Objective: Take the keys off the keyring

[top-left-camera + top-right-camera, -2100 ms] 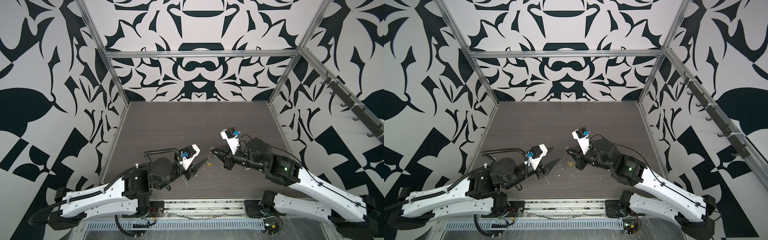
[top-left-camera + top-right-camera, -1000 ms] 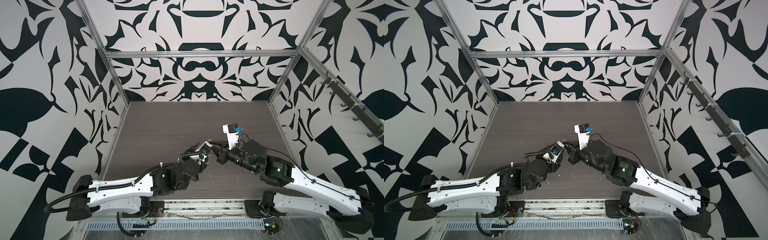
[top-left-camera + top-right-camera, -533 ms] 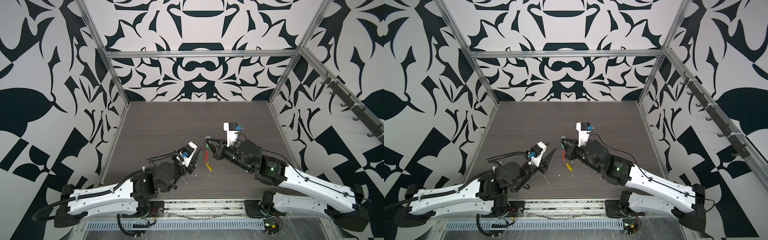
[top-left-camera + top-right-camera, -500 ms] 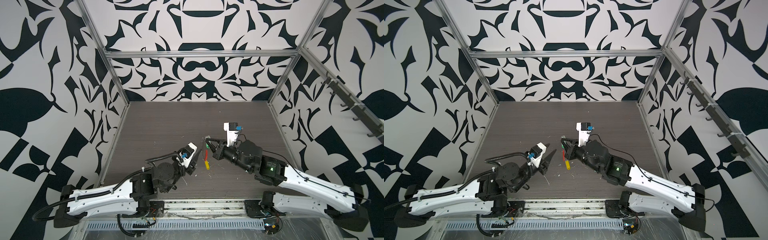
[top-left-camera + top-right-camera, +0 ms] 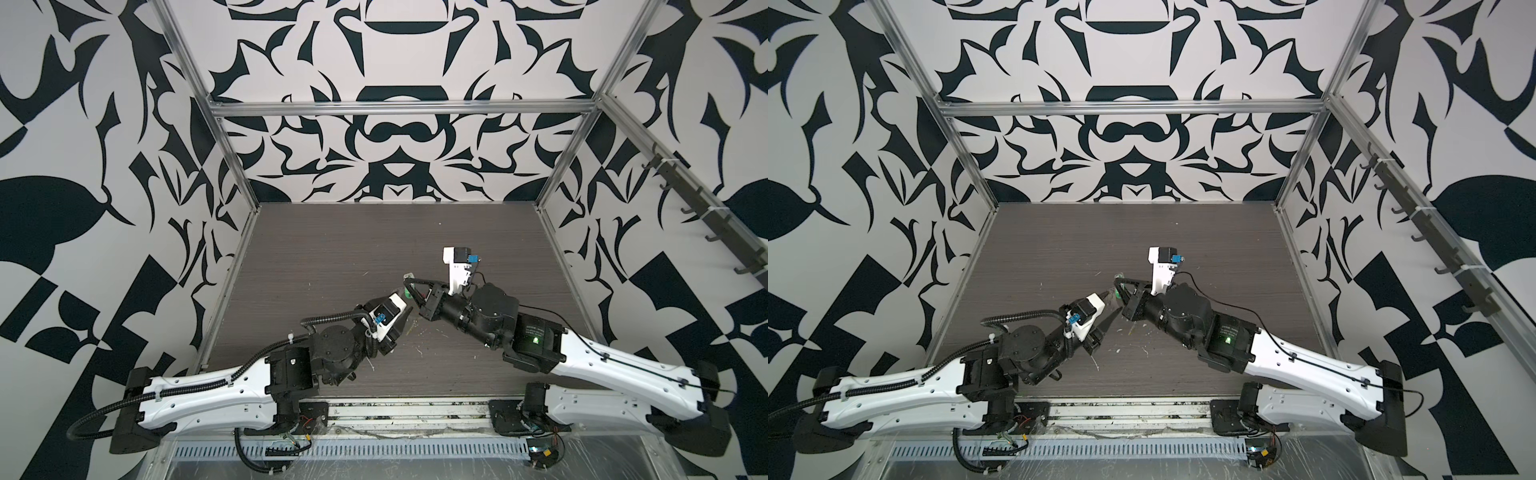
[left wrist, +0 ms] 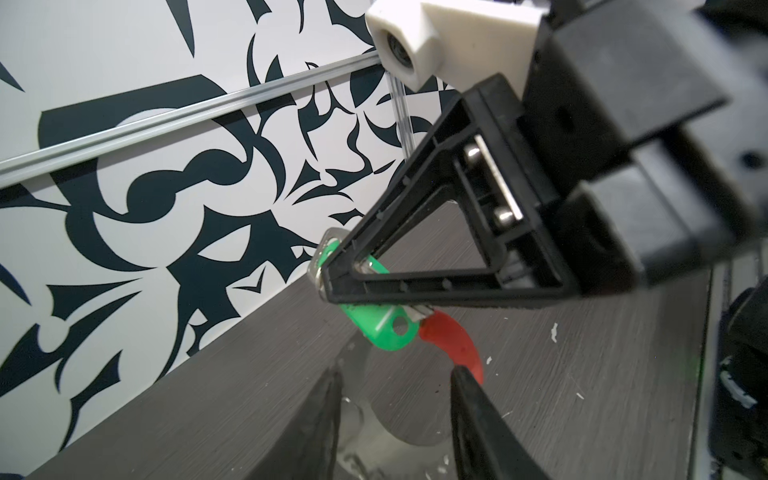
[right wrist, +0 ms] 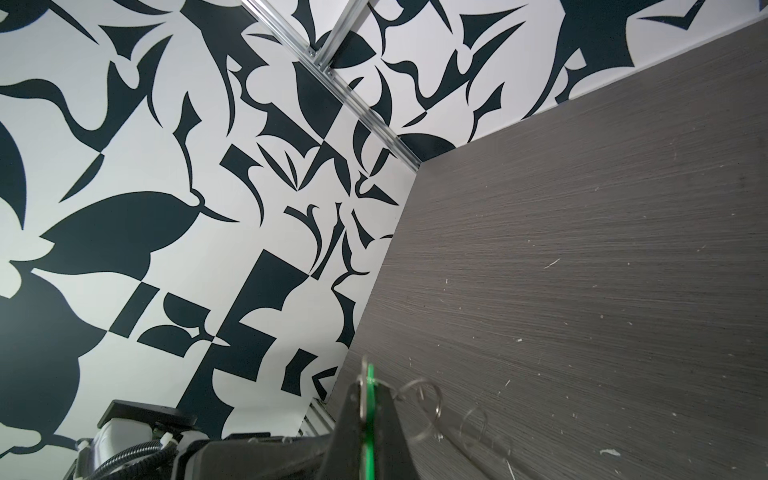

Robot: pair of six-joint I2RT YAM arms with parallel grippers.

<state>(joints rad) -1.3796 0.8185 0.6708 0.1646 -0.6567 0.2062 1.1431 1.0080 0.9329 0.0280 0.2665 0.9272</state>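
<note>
Left wrist view, mid-frame: right pincer (image 6: 329,275) is clamping the green-tagged metal key (image 6: 380,328), dangling the thin grey hoop keyring (image 6: 451,341), red plastic section lowest, toward the half-open left pincer (image 6: 397,370), likely for separating them.

Robot lab cell: aluminium frame (image 5: 399,108), black-white patterned wall panels (image 5: 540,54), two bench-mounted arms (image 5: 208,395)

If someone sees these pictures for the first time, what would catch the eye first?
Bold black-and-white patterned walls enclose the dark table. Near its middle the right gripper is shut on the green-tagged key, held above the surface, with the red section of the keyring right next to the tag. The left gripper is close by, jaws apart.
</note>
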